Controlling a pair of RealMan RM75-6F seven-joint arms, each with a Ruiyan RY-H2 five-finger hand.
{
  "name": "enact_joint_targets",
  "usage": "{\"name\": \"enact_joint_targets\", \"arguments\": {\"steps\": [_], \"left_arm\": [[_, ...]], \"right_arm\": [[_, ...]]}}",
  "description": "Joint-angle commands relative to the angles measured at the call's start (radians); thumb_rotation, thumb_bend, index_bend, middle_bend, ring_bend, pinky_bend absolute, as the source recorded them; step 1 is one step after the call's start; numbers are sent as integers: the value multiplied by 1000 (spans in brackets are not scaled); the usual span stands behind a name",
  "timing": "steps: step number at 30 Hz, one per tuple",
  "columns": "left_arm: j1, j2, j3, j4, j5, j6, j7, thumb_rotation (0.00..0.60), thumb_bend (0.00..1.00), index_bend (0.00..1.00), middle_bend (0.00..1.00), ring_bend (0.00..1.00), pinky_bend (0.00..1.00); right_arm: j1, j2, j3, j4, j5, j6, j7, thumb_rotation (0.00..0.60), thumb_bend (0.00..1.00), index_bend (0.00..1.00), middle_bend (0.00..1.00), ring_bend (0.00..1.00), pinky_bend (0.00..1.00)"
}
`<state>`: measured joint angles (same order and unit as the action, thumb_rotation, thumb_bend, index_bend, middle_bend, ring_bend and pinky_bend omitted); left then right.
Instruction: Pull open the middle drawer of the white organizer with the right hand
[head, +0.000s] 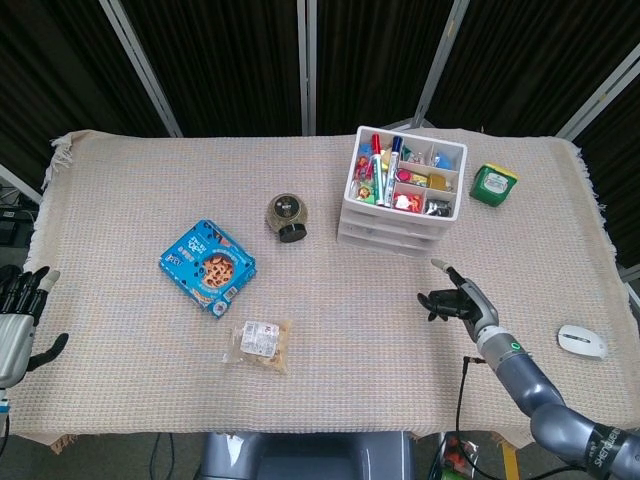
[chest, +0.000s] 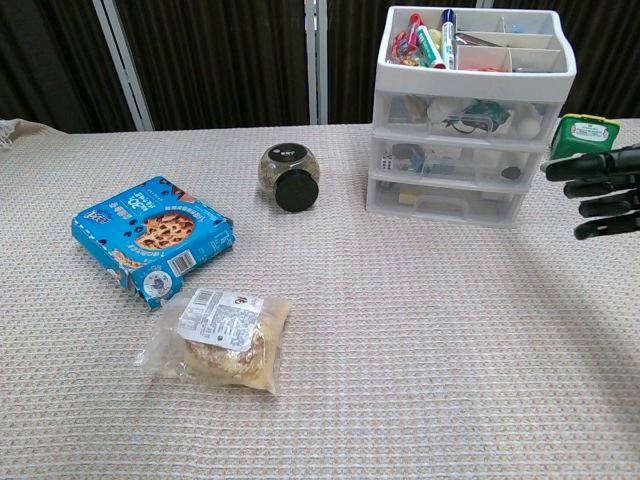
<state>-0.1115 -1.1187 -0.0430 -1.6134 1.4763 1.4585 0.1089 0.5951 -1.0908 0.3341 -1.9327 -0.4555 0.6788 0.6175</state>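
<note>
Woven cloth covers the surface (head: 420, 400); near its far right corner stands the white organizer (chest: 470, 120), middle drawer (chest: 452, 160) closed. My right hand (head: 455, 300) nears it from the right, fingers spread and empty, not yet lined up to hook the front.

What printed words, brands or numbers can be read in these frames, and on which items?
None can be quoted with confidence.
Blue cookie box: white lettering on the lid, too small and blurred to read.
Clear snack bag: white label with fine print, unreadable.
Green box: pale label on the lid, blurred.
Markers in the white organizer: barrel print too small.
Round jar: dark lid, no text discernible.
</note>
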Motion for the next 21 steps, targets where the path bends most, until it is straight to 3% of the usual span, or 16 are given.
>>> {"name": "enact_joint_targets", "arguments": {"steps": [1,16,21], "left_arm": [[0,0,0,-1,-1,-1,0,600,318,0,0,0,0],[-7,5,-3,-7,-9,-14,4,600,318,0,0,0,0],[-8,6,-2,-6,-10,-17,2,600,318,0,0,0,0]], "right_arm": [[28,-36,11,24,50,3,-3,600,290,138,838,856,597],[120,-176,72,104,202,-40,19,600,293,163,837,856,596],[113,-215,125,143,258,-84,91,600,294,165,837,856,596]]}}
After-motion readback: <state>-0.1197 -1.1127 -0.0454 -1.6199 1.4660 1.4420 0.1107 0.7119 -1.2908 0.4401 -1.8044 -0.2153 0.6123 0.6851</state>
